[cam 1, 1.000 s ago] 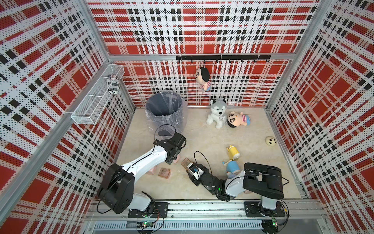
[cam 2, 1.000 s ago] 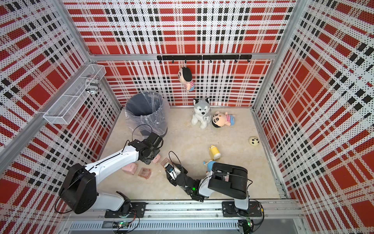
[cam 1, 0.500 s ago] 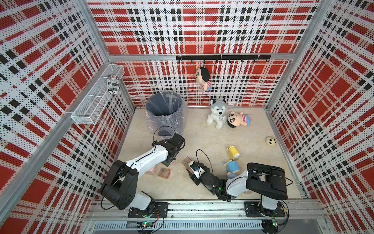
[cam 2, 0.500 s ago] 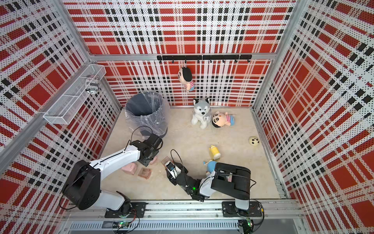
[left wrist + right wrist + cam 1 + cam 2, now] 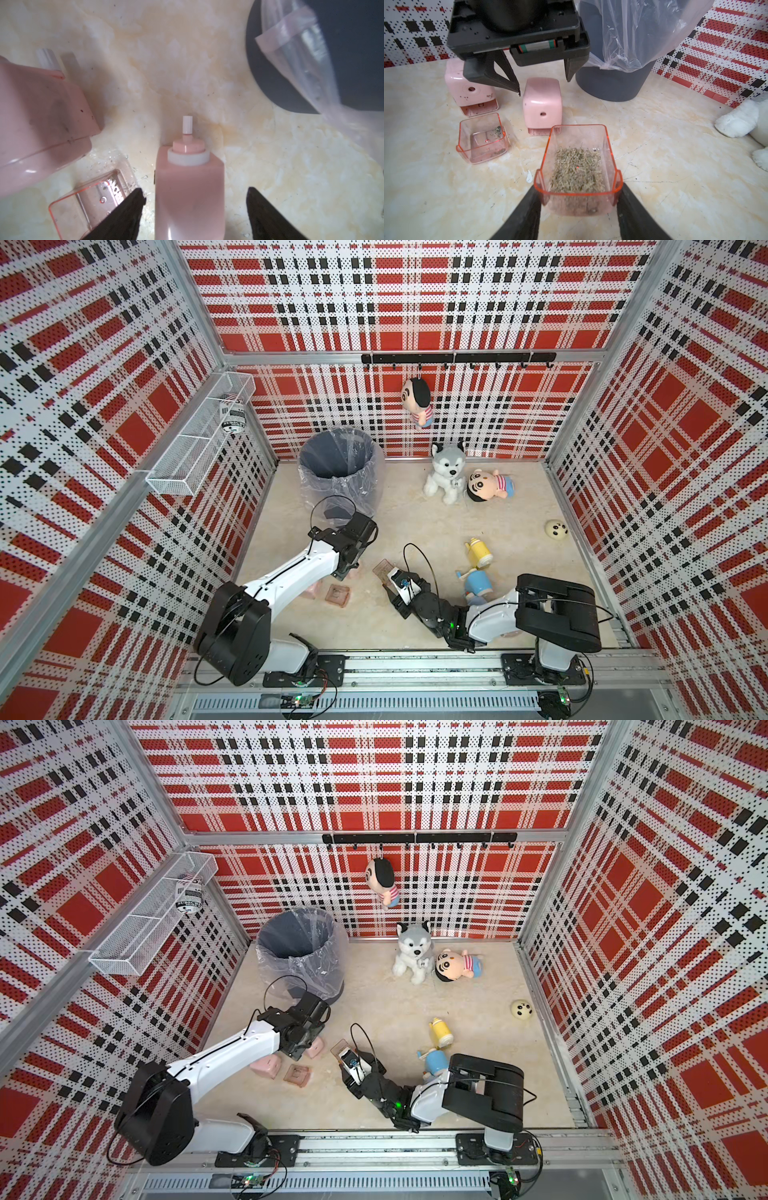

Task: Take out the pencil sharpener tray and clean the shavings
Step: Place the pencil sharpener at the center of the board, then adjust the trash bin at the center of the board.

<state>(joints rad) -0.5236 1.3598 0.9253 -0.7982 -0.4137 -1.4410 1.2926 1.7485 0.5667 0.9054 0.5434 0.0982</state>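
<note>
A pink pencil sharpener (image 5: 190,187) stands on the floor between the fingers of my left gripper (image 5: 195,190), which is open, with a gap on each side. My right gripper (image 5: 579,186) is shut on a clear orange-rimmed tray (image 5: 577,166) filled with shavings, held just above the floor in front of that sharpener (image 5: 543,104). A second pink sharpener (image 5: 471,91) stands beside it, with an almost empty tray (image 5: 482,138) in front. In a top view the held tray (image 5: 383,570) sits right of the left gripper (image 5: 351,568).
A grey bin (image 5: 338,460) lined with a clear bag stands just behind the left gripper. A husky plush (image 5: 446,472) and a doll (image 5: 490,485) lie at the back. Yellow (image 5: 480,551) and blue (image 5: 478,583) toys sit right of the right gripper, and a small ball (image 5: 556,529) lies far right.
My left gripper has opened and let go of the pink sharpener. The right gripper keeps hold of the tray in about the same place.
</note>
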